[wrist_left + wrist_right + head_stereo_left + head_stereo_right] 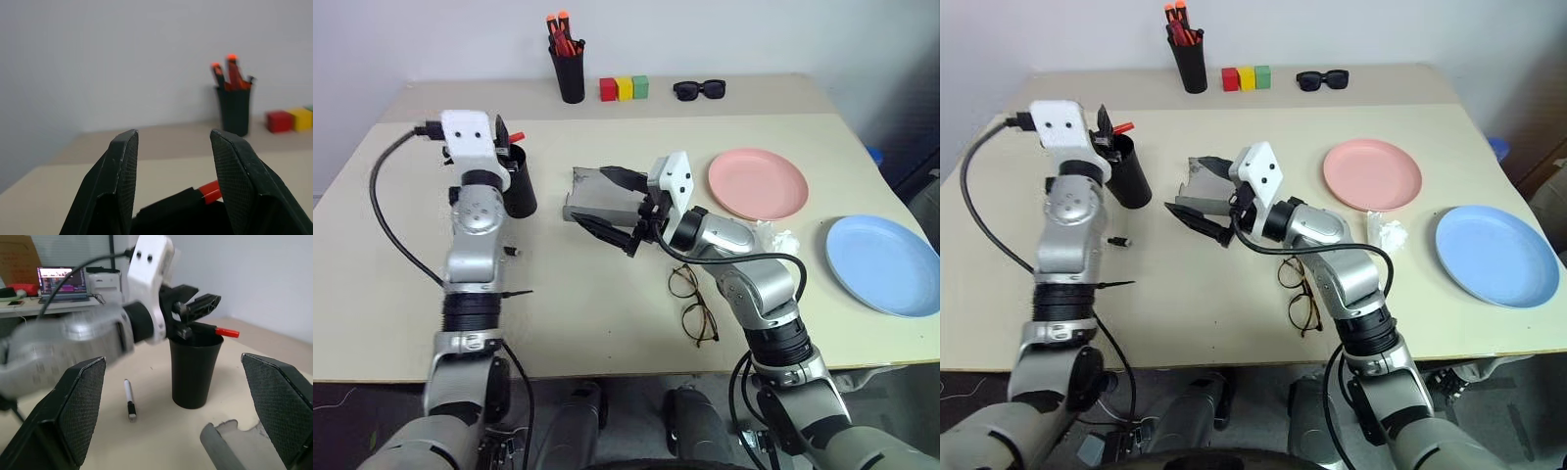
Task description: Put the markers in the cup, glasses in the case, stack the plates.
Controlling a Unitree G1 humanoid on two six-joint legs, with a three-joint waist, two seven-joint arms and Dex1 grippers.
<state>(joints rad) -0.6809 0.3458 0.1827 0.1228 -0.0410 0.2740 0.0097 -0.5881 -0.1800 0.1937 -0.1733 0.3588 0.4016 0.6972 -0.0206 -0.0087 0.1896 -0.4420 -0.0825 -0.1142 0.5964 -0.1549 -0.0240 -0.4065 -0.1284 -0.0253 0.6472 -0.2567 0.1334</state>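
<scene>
The black cup (519,186) stands at the left of the table. A black marker with a red cap (226,332) leans in it, cap poking over the rim. My left gripper (173,161) hovers just above the cup, open, with nothing between its fingers. The white marker (129,401) lies on the table beside the cup. My right gripper (615,206) is wide open at mid-table, by the open grey case (592,196), holding nothing. The wire-frame glasses (690,299) lie near the front edge. At the right, apart from each other, sit the pink plate (758,183) and the blue plate (884,262).
At the back stand a tall black pen holder (568,64) with orange-tipped markers, three coloured blocks (624,88) and black sunglasses (699,89). A crumpled white scrap (773,235) lies between the plates. A black cable (391,225) loops off my left wrist.
</scene>
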